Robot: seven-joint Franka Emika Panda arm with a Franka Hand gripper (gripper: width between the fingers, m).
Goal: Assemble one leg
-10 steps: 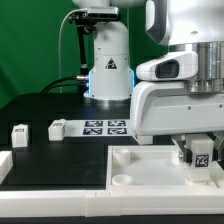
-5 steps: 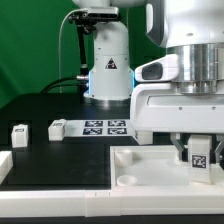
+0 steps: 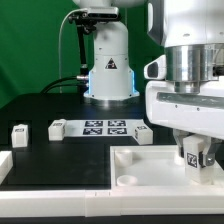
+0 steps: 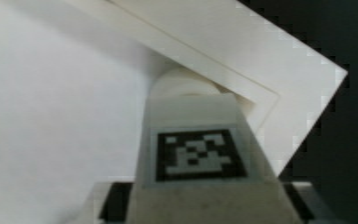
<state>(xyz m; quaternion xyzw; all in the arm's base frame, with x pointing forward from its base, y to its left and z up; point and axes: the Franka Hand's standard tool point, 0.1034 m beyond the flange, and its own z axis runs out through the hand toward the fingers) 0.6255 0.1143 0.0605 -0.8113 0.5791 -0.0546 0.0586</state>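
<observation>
My gripper (image 3: 195,152) is shut on a white leg (image 3: 194,154) with a black-and-white tag and holds it upright at the near-right corner of the large white tray (image 3: 150,172) at the exterior view's right. In the wrist view the leg (image 4: 201,140) fills the middle, its tag facing the camera, with dark fingers (image 4: 119,200) on both sides and its far end at the tray's corner (image 4: 247,95). Three more legs lie on the black table: one (image 3: 19,134) at the left, one (image 3: 57,128) by the marker board, one (image 3: 142,134) beside the tray.
The marker board (image 3: 105,127) lies flat in front of the robot base (image 3: 108,60). A round socket (image 3: 125,180) shows in the tray's near-left corner. A white piece (image 3: 4,165) sits at the left edge.
The gripper with the leg has shifted slightly to the exterior view's right, uncovering a leg on the table beside the tray.
</observation>
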